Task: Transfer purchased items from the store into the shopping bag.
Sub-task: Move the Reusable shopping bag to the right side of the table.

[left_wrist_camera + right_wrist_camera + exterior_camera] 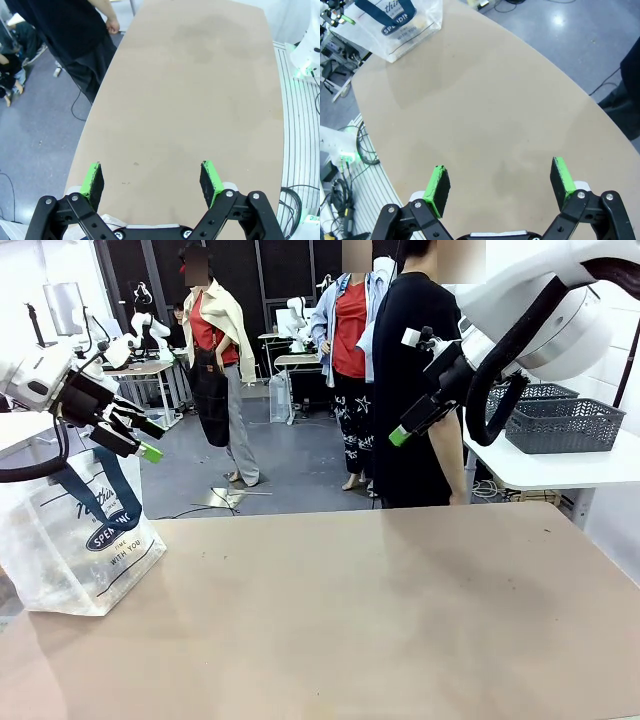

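Observation:
The shopping bag (pixel 80 550), translucent white with navy handles and lettering, stands upright on the table's left end; it is also in the right wrist view, far off (pixel 395 25). My left gripper (pixel 140 445) hangs open in the air just above the bag's mouth, holding nothing, its green pads wide apart (pixel 152 182). High over the far right of the table, my right gripper (pixel 405 430) is open and empty too (pixel 500 185). Faint pale shapes show through the bag's wall; I cannot tell what they are. No purchased items lie on the table.
A person in black (pixel 410 390) stands at the far edge, a hand (pixel 112 25) at their side. Two dark grey slotted baskets (pixel 565 425) sit on a white side table at the right; whether either is the store I cannot tell. The tan tabletop (pixel 380 610) is bare except for the bag.

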You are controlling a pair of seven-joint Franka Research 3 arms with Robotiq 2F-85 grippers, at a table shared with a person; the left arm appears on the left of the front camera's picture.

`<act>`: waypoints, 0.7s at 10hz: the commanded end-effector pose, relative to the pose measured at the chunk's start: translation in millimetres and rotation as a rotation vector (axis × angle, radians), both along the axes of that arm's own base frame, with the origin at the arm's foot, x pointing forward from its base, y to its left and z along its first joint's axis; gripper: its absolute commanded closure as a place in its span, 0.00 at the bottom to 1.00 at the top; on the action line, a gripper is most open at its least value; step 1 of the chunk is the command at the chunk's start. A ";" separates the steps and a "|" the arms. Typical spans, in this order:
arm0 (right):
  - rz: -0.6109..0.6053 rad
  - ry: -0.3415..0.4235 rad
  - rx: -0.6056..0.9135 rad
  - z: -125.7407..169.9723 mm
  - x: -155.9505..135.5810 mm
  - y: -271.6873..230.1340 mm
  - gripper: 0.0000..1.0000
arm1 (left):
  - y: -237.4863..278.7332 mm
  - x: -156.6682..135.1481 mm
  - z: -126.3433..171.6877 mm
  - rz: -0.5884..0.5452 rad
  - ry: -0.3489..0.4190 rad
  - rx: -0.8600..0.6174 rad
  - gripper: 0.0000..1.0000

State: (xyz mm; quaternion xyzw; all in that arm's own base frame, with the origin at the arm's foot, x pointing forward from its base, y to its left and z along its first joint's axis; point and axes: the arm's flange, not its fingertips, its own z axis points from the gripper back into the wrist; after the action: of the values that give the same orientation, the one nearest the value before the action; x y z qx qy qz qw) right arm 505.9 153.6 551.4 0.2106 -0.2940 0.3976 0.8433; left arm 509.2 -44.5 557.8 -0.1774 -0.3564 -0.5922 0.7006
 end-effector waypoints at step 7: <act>-0.006 0.016 -0.016 3.1 -1.5 1.5 0.00 | 1.6 -1.2 1.2 -0.009 -0.008 -0.015 0.00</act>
State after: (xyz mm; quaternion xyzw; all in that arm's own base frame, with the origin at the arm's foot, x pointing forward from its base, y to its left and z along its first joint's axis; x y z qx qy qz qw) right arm 505.9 153.6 551.3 0.2107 -0.2938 0.3975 0.8434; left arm 509.2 -44.5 557.8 -0.1773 -0.3564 -0.5922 0.7006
